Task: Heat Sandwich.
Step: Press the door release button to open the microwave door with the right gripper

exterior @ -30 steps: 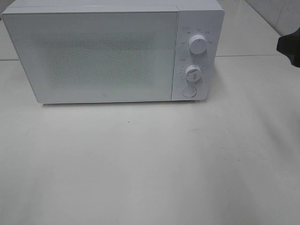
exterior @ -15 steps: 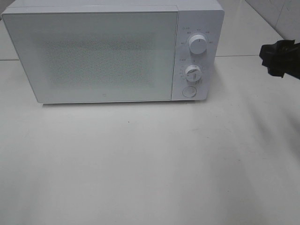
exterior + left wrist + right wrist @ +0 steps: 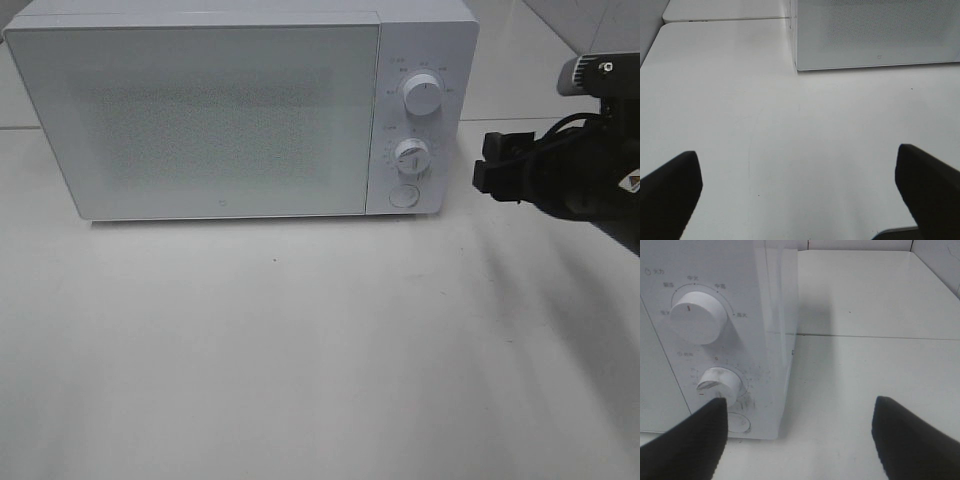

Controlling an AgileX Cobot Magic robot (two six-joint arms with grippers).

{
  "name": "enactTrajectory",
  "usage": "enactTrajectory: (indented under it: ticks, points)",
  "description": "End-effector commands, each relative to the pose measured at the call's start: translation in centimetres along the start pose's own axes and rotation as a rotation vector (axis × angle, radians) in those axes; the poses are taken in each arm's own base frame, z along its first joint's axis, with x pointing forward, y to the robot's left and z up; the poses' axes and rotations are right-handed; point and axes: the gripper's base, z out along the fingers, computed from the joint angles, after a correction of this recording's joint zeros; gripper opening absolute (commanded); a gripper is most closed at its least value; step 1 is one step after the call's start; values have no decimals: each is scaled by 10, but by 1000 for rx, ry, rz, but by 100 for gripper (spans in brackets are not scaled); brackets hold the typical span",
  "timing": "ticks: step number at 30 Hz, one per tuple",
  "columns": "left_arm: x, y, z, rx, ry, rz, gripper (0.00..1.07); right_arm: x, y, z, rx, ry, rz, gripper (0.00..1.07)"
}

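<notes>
The white tabletop (image 3: 300,350) fills your overhead view, with a second white tabletop past its far edge. Your left fingers (image 3: 670,192) show only in the left wrist view: they stand wide apart with nothing between them, above bare tabletop in front of the left end of the microwave (image 3: 60,150).

The microwave stands along the far edge of the tabletop and reaches from near the far left corner to past the middle. Its frosted door (image 3: 200,120) is shut. On the panel right of the door you have an upper knob (image 3: 422,97), a lower knob (image 3: 411,155) below it and a round button (image 3: 403,195) at the bottom.

Your right fingers (image 3: 492,178) come in from the right edge, level with the lower knob and just beside the microwave's right side. They are spread apart and hold nothing. In the right wrist view one fingertip sits in front of the lower knob and the button, possibly touching the panel, though you cannot be sure from this angle.

The sandwich shows in none of your three views, so you cannot tell where it is.
</notes>
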Motion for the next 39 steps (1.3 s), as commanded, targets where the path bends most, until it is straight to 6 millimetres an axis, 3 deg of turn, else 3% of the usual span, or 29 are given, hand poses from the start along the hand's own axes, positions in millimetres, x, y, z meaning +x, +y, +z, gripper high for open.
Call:
enactTrajectory:
  ticks: [1, 11, 22, 39]
  points:
    - [2, -1, -2, 1, -19, 2, 104, 6, 11, 2, 8, -19, -11, 76]
    - [2, -1, -2, 1, -19, 2, 104, 32, 46, 4, -7, -10, -42, 76]
    - [2, -1, -2, 1, -19, 2, 104, 45, 76, 4, -22, 14, -83, 76]
    - [2, -1, -2, 1, -17, 1, 104, 50, 79, 3, -23, 36, -20, 76]
